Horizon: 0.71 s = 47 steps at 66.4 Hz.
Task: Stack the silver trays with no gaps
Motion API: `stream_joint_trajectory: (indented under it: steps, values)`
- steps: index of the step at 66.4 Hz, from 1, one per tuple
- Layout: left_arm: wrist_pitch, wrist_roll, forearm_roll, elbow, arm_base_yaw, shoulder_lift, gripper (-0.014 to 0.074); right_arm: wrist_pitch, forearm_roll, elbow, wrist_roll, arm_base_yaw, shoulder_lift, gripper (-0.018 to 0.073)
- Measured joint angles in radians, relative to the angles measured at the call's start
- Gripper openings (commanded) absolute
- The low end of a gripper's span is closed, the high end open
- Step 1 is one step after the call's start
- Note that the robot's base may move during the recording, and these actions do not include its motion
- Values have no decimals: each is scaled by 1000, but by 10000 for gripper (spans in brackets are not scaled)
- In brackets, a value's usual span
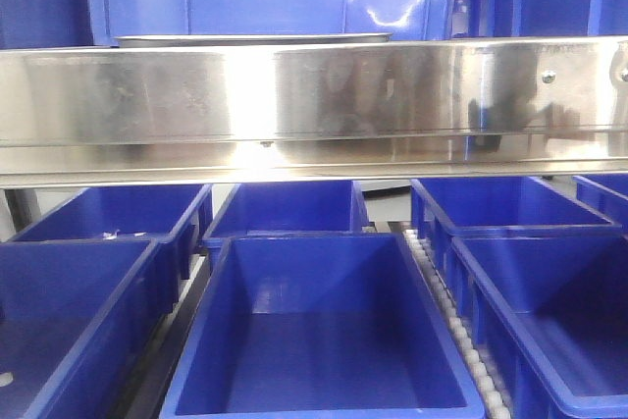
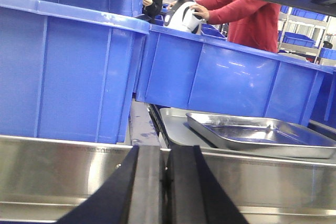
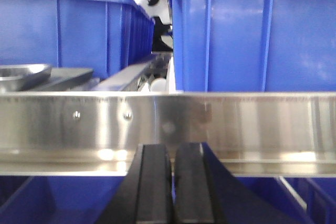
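In the left wrist view two silver trays lie on the shelf behind the steel rail. The upper tray (image 2: 257, 129) rests on the lower tray (image 2: 176, 127), shifted to the right and not seated flush. Their rim shows as a thin grey edge (image 1: 245, 40) above the rail in the front view, and a rounded tray corner (image 3: 21, 71) shows at the left of the right wrist view. My left gripper (image 2: 165, 156) is shut and empty, in front of the rail, left of the trays. My right gripper (image 3: 172, 153) is shut and empty, below the rail.
A long shiny steel shelf rail (image 1: 314, 100) with screws crosses all views in front of the trays. Blue bins (image 1: 319, 331) sit on rollers below it, and large blue bins (image 2: 63, 66) stand behind the trays. A person in red (image 2: 247, 17) works at the back.
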Motion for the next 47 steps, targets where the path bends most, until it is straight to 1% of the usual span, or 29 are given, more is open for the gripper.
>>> stream_joint_trajectory:
  steps: [14, 47]
  values:
    - [0, 0, 0, 0, 0, 0, -6, 20, 0, 0, -2, 0, 0, -17]
    - [0, 0, 0, 0, 0, 0, -6, 20, 0, 0, -4, 0, 0, -17]
